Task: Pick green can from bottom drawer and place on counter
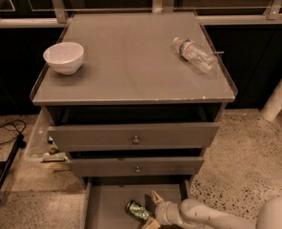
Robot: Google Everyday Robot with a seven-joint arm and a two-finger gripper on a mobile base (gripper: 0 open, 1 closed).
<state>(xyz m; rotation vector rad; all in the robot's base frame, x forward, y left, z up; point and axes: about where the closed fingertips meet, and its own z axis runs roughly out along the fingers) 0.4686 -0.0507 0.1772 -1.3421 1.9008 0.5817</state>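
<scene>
The green can [137, 210] lies on its side in the open bottom drawer [107, 204], near the drawer's right half at the lower edge of the camera view. My gripper [151, 210] reaches in from the lower right, its pale fingers [156, 196] spread on either side of the can's right end, not closed on it. The white arm runs off to the lower right. The counter [131, 61] is the broad grey top of the cabinet above.
A white bowl [63, 57] stands on the counter's left side. A clear plastic water bottle [194, 54] lies on its right side. Two upper drawers with small knobs [135, 139] are slightly open. A black cable [5, 130] and a stand lie on the floor at left.
</scene>
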